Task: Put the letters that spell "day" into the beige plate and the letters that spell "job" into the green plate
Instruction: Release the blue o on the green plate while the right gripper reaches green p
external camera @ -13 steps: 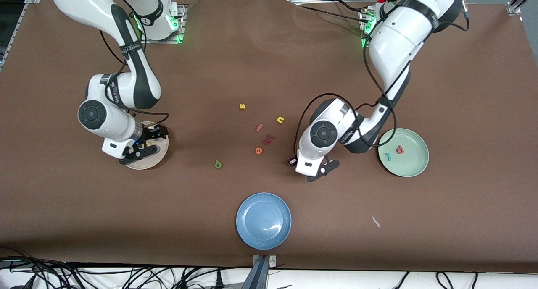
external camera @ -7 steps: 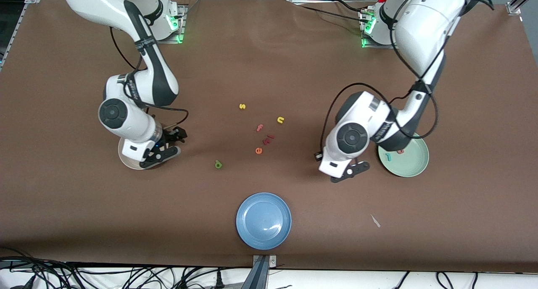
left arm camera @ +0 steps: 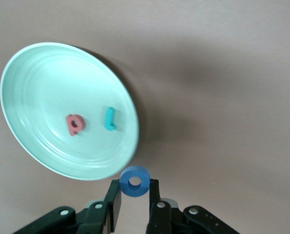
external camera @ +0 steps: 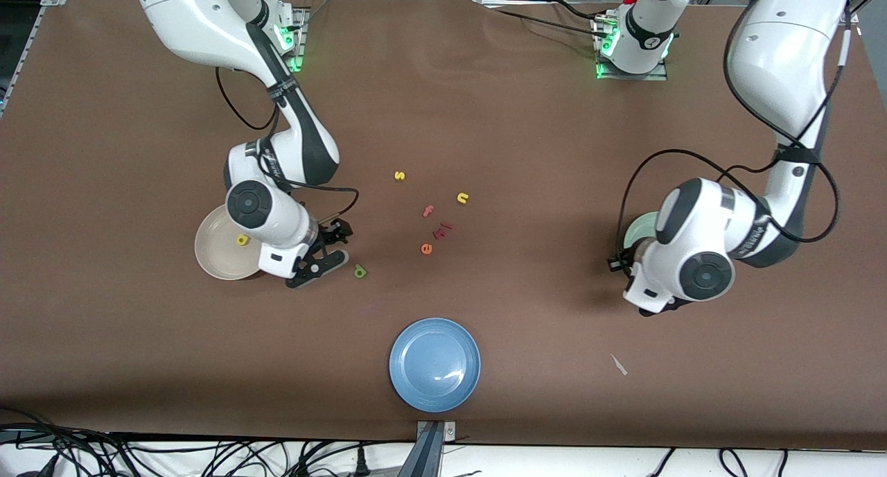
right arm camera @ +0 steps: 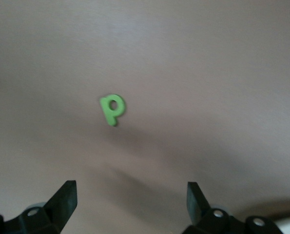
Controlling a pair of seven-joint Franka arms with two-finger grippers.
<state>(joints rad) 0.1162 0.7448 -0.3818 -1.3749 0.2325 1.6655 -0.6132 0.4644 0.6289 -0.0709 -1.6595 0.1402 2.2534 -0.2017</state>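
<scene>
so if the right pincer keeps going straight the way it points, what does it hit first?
Probably bare brown table. The open right pincer points down at it, with the small green foam letter just ahead, not between the fingers. Depth is unclear.

A brown table is shown. Three plates and some loose foam letters are scattered on it.

Right arm reaches from its base toward the table's middle, wrist bent down; right gripper hangs low over the table, fingers spread wide and empty. Left arm arches high, elbow up; left gripper pinches a blue ring letter between its fingertips.
</scene>
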